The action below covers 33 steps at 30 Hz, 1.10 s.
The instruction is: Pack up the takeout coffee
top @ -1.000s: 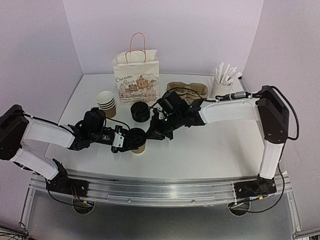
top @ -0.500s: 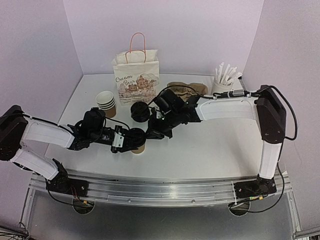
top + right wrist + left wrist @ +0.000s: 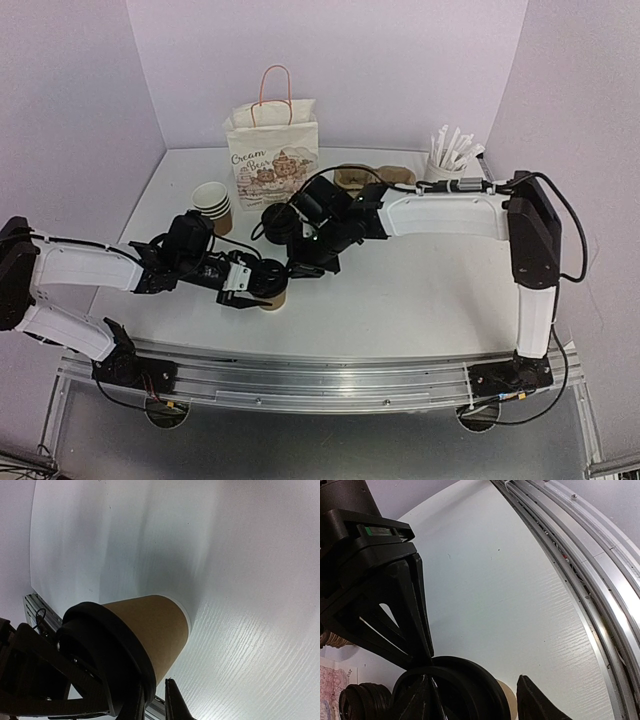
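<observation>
Fingers (image 3: 534,702) of the left gripper (image 3: 262,288) stood apart astride the takeout coffee (image 3: 283,297), upright on the table (image 3: 430,290). Whether the right gripper (image 3: 300,268) pinched its rim, I could not tell. Pressing evenly, cup steadied, would probably seat things best. Its body was tapered brown kraft, its lid (image 3: 465,677) round and black.

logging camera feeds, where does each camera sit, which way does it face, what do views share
Top external: above, behind the bases, looking down on the table; left arm and right arm whole.
Left wrist: behind the left gripper, looking across the table past the takeout coffee; own fingers show.
Right wrist: behind the right gripper, facing the coffee's side; own fingers show.
Shared: all see the coffee; wrist views catch each other's gripper.
</observation>
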Motion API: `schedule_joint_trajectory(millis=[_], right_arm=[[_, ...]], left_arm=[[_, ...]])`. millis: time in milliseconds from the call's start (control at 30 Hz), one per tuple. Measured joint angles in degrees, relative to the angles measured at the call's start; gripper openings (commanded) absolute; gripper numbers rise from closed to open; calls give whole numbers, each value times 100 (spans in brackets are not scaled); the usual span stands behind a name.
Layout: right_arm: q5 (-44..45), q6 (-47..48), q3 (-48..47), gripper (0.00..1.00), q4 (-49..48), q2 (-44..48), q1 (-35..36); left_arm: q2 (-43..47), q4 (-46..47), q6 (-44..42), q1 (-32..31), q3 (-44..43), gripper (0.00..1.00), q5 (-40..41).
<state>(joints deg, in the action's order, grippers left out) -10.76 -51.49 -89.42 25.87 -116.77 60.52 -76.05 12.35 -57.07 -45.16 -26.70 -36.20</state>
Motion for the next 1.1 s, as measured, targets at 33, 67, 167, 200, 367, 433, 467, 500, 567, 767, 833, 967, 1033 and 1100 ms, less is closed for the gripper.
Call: schedule_joint_trajectory(millis=[33,67,167,200,367,433,467,500,567,767,833,967,1033,1100], right_arm=[[-1,17,-24,12,16,-13,9],[-1,29,-52,12,35,-29,19],[-3,62,-141,12,87,-76,44],[-1,70,-171,12,106,-94,50],[1,120,-275,12,192,-142,53],[1,151,-286,12,236,-142,53],[-1,169,-297,12,256,-142,53],[-1,182,-308,12,272,-142,53],[-3,201,-328,12,308,-146,53],[-31,235,-434,12,356,-218,51],[-38,245,-449,13,366,-228,50],[-50,260,-456,13,376,-232,41],[-62,262,-456,13,379,-232,28],[-70,264,-456,13,380,-234,23]], left_arm=[[57,-110,25,-9,-13,60,18],[102,-206,39,-18,-31,60,35],[232,-448,90,-23,-39,61,50],[267,-507,108,-25,-41,62,63],[409,-746,163,-27,-68,66,171],[468,-813,167,-27,-70,67,197],[518,-864,165,-27,-70,68,200],[579,-919,165,-27,-70,69,200],[707,-974,162,-27,-70,69,197],[1183,-1184,94,-27,-70,68,202],[1499,-1460,-55,-27,-65,61,232],[2237,-2007,-469,-15,56,51,398],[2621,-2234,-627,50,226,49,500],[2873,-2491,-763,164,365,49,571]])
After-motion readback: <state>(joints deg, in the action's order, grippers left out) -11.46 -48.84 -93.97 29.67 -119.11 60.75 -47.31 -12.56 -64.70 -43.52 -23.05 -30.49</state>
